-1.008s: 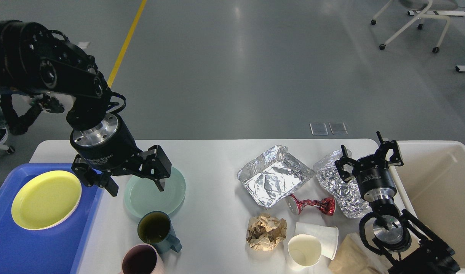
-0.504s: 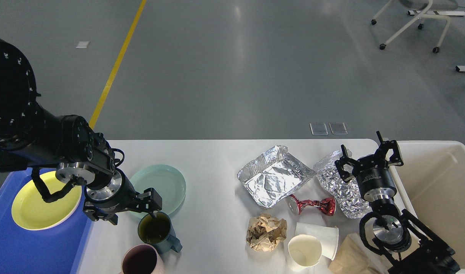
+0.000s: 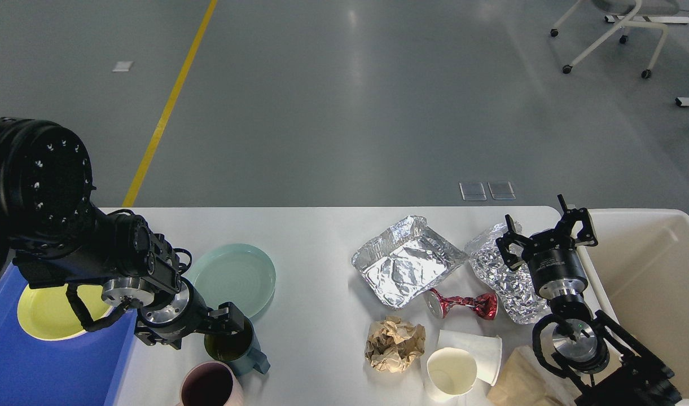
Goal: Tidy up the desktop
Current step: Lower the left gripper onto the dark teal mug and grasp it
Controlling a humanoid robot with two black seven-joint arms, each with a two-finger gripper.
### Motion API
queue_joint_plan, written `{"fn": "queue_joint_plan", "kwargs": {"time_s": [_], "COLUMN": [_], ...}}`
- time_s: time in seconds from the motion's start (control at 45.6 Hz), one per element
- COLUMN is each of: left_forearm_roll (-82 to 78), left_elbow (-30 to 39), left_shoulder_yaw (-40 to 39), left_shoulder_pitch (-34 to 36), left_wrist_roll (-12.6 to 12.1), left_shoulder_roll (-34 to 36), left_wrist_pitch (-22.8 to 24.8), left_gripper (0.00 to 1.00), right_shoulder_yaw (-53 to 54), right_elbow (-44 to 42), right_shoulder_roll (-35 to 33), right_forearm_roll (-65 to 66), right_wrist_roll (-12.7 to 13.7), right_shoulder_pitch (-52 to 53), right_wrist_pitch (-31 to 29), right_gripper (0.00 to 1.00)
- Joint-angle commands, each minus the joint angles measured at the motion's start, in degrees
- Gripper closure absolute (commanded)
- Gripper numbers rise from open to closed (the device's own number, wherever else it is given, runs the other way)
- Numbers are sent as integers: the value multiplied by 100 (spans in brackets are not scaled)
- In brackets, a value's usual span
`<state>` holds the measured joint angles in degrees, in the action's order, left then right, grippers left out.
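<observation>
The white desktop [image 3: 316, 237] holds dishes on the left and rubbish on the right. My left gripper [image 3: 196, 331] is open and low at the dark teal mug [image 3: 232, 345]. One finger [image 3: 235, 320] is over the mug's rim and the other [image 3: 152, 338] is left of the mug. A pale green plate [image 3: 237, 276] lies just behind the mug and a pink mug [image 3: 209, 388] in front. My right gripper [image 3: 546, 232] is open and empty above a crumpled foil sheet [image 3: 499, 276].
A blue tray [image 3: 34, 366] at the left holds a yellow plate [image 3: 48, 316]. A foil tray [image 3: 403, 262], a crushed red can [image 3: 463, 304], a brown paper ball [image 3: 394, 344], two paper cups [image 3: 451, 369] and a brown bag [image 3: 519, 383] lie right of centre. A cream bin [image 3: 649, 282] stands at the far right.
My left arm has come down and toward me, from above the green plate to the dark teal mug. The right arm has not moved.
</observation>
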<state>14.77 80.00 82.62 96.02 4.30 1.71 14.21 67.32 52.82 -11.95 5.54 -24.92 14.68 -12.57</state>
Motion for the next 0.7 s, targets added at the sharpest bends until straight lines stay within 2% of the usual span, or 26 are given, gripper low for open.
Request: {"fn": "queue_joint_plan", "kwargs": {"time_s": [0.0, 0.131, 0.219, 0.548, 0.679], "left_forearm_roll": [-1, -9, -71, -203, -203], "left_elbow": [-168, -248, -265, -274, -274], "left_shoulder_yaw": [0, 0, 0, -53, -62], "left_shoulder_pitch": [-198, -321, -356, -356, -356], "left_wrist_roll": [-8, -8, -8, -8, -8], "left_shoulder_roll": [-48, -92, -92, -48, -48], "left_wrist_pitch": [-15, -15, -15, 12, 12], "left_gripper": [6, 9, 14, 72, 79], "right_shoulder_yaw": [0, 0, 0, 0, 0], "right_elbow": [0, 0, 0, 0, 0], "right_shoulder_roll": [0, 0, 0, 0, 0], "right_forearm_roll": [0, 0, 0, 0, 0], "right_wrist_roll": [5, -4, -4, -4, -4], "right_shoulder_pitch": [0, 0, 0, 0, -9], "right_wrist_pitch": [0, 0, 0, 0, 0], "right_gripper": [0, 0, 0, 0, 0]}}
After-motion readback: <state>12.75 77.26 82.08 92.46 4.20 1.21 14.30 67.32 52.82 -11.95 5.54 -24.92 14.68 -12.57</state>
